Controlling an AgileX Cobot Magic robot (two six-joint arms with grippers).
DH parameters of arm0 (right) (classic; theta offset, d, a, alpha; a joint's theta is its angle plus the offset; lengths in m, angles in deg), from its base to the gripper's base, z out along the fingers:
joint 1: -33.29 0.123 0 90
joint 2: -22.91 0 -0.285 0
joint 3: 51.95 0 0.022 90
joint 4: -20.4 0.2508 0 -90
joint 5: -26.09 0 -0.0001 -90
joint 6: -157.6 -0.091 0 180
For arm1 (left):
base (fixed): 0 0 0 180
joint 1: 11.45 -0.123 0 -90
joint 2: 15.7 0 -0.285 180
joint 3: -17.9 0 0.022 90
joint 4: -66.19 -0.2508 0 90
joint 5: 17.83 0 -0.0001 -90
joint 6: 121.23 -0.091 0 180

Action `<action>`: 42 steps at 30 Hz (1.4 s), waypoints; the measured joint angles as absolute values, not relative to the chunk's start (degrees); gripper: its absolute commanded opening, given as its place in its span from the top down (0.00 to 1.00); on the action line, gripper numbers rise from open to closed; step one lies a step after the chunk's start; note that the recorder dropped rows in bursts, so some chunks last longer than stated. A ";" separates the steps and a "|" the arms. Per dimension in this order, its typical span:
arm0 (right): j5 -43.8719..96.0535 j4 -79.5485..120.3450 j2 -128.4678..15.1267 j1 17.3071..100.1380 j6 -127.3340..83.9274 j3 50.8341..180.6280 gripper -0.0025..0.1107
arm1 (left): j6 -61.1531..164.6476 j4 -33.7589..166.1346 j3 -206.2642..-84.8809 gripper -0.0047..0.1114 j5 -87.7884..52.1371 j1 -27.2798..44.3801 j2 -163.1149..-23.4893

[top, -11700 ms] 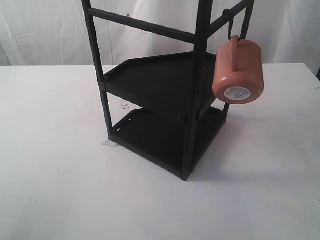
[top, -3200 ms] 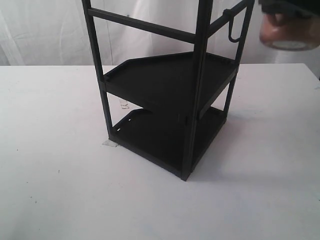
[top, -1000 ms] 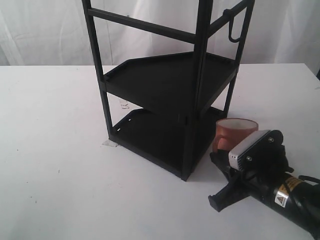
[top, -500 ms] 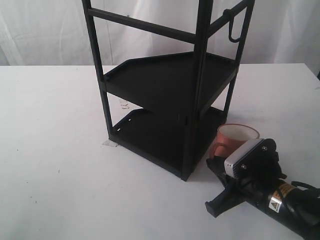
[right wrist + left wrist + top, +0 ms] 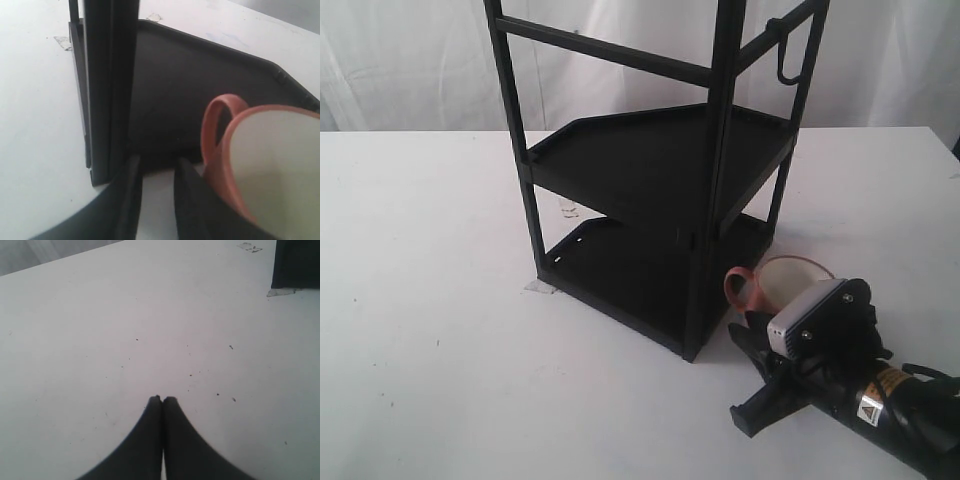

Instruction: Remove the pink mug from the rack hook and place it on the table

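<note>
The pink mug sits on the white table by the rack's front right corner, mouth up, with its handle turned to the left. The rack hook hangs bare high on the black rack. My right gripper lies low just in front of the mug. In the right wrist view the gripper is open, with only table between its fingers, and the mug rests against the outer side of one finger. My left gripper is shut on nothing above bare table.
The rack's front post and lower shelf stand right ahead of the right fingers. White curtains hang behind the table. A scrap of tape marks the rack's left foot.
The mug left the hook, came down in the right gripper and now sits on the table. Over the last half second its handle swung left and the fingers came off it.
</note>
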State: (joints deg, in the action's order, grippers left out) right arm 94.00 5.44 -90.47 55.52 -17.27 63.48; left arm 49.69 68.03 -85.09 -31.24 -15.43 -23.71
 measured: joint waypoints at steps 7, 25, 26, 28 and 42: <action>94.00 5.44 -90.47 55.52 -17.27 63.48 0.78 | 49.69 68.03 -85.09 0.96 -31.24 -15.43 -23.71; 95.11 -0.93 -90.11 55.52 -17.27 59.06 0.84 | 49.69 68.03 -85.09 0.96 -31.24 -15.43 -23.71; 95.11 -1.02 -89.65 55.52 -17.40 58.63 0.85 | 49.69 68.03 -85.09 0.96 -31.24 -15.43 -23.71; 95.11 -1.16 -88.05 55.52 -17.84 57.79 0.86 | 49.69 68.03 -85.09 0.96 -31.24 -15.43 -23.71; 95.11 -0.81 -67.77 55.52 -40.02 53.75 0.98 | 49.69 68.03 -85.09 0.96 -31.24 -15.43 -23.71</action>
State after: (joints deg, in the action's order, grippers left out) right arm 95.11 -0.81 -67.77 55.52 -40.02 53.75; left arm 49.69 68.03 -85.09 -31.24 -15.43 -23.71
